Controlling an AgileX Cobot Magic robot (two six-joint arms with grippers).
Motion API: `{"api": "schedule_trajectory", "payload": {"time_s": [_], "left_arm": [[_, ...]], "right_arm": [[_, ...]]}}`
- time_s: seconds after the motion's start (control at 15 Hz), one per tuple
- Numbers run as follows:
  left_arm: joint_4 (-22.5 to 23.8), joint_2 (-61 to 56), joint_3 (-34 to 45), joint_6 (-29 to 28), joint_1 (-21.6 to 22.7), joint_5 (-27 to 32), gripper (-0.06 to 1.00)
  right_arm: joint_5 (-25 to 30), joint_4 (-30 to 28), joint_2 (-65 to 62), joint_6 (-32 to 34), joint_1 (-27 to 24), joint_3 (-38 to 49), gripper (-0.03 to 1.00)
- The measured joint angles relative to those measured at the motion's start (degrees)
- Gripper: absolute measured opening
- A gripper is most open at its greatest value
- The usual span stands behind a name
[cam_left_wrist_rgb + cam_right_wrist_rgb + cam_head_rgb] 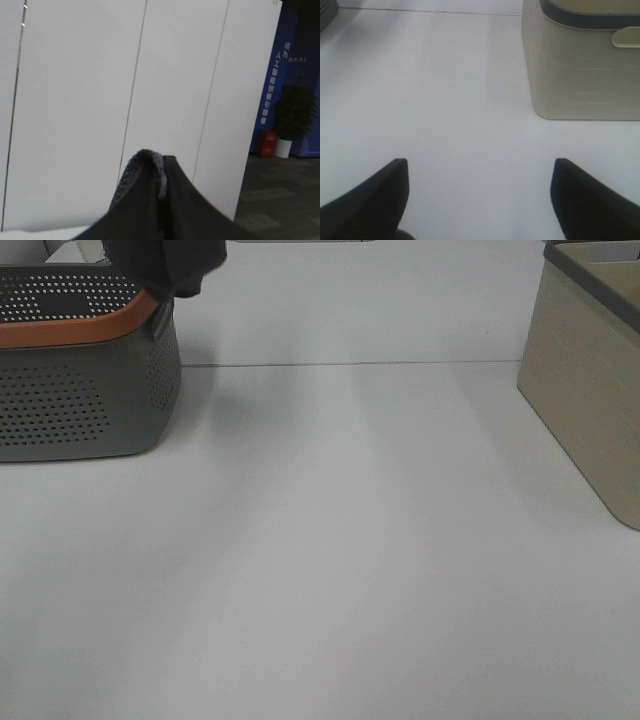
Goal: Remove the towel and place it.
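Near side, the R gripper (481,164) hangs over the white table (350,570), jaws spread wide w/ nothing between them, and the beige bin (580,65) is just ahead of it. Further back on the L sits the grey basket (80,400) w/ an orange rim. Above its far corner the L gripper (161,167) is clamped tight on a fold of the dark towel (172,262), which dangles clear of the table, low end approx. at rim level.
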Motion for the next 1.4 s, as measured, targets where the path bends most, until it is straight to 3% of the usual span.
{"api": "schedule_trajectory", "payload": {"time_s": [0.2,0.73,0.87,0.93,1.0,1.13,1.2,1.4], "left_arm": [[-0.8,0.1,6.7,0.0,-3.8,-0.6,0.00],[-1.4,0.1,14.6,-0.2,-4.4,-6.3,0.00],[0.4,0.1,18.3,-4.2,-4.5,-8.8,0.00],[4.2,0.1,19.2,-9.3,-4.5,-9.9,0.00],[19.8,0.1,19.4,-24.9,-4.1,-16.3,0.00],[43.4,0.1,18.6,-46.8,-1.7,-28.4,0.00],[50.0,0.1,18.3,-52.6,-0.1,-33.0,0.00],[53.9,0.1,18.2,-54.9,2.3,-40.2,0.00]], "right_arm": [[0.0,0.0,0.0,0.0,0.0,0.0,0.76],[0.0,0.5,0.0,0.0,0.0,0.0,0.76],[0.0,2.1,0.0,0.0,0.0,0.0,0.76],[0.0,3.3,0.0,0.0,0.0,0.0,0.76],[-0.2,4.9,0.0,0.0,0.0,0.0,0.76],[-0.2,5.2,0.0,0.0,0.0,0.0,0.76],[-0.3,5.4,0.0,0.0,0.0,0.0,0.76],[-0.6,8.9,1.7,-1.6,0.0,0.0,0.76]]}}
